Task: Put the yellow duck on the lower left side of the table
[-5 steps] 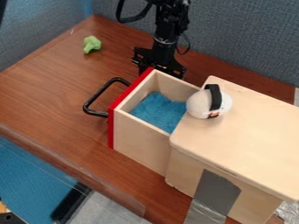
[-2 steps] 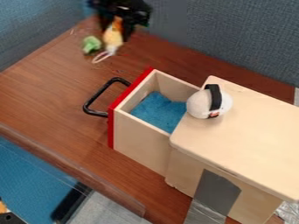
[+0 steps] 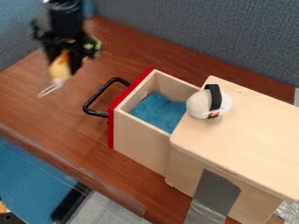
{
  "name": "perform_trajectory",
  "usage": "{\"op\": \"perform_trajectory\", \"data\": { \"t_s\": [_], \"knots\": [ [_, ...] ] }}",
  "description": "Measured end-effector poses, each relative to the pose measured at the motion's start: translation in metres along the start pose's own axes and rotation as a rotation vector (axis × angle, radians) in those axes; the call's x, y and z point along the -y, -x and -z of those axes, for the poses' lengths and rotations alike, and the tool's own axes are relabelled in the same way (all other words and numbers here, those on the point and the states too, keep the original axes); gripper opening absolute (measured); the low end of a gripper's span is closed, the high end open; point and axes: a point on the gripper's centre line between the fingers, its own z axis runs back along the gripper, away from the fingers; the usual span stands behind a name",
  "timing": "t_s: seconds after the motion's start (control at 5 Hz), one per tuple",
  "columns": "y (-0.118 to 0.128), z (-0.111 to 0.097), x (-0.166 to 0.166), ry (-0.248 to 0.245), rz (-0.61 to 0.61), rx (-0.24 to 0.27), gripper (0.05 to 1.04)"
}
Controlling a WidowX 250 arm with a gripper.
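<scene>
Leftmost, just below the gripper, we have a thin white loop (image 3: 50, 90) hanging from the yellow duck (image 3: 60, 71). The duck itself is pinched between the fingers of the gripper (image 3: 63, 64), head-end and tail hard for us to tell apart, and it looks to be held above the table (image 3: 32, 111). Just to the right of the gripper, and partly hidden by it, is a small green toy (image 3: 95, 43). Farther right and lower than the gripper come the black handle (image 3: 92, 99), the open drawer (image 3: 142, 146) with blue cloth (image 3: 153, 109) inside, and then the white round toy (image 3: 201, 105) on the wooden box (image 3: 251, 131).

We judge the grasp done and the carry only partly so – the duck is already on the left, but high up in the view. What remains for us is to bring it nearer the lower left, set it down and let go.
</scene>
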Motion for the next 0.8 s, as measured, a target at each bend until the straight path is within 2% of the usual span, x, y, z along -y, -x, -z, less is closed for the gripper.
{"op": "perform_trajectory", "data": {
  "t_s": [0.4, 0.6, 0.8],
  "knots": [
    [0.038, 0.042, -0.026, -0.016, 0.047, -0.052, 0.461],
    [0.043, 0.052, -0.03, -0.013, 0.061, -0.067, 0.511],
    [0.043, 0.049, -0.03, -0.003, 0.067, -0.094, 0.82]
  ]
}}
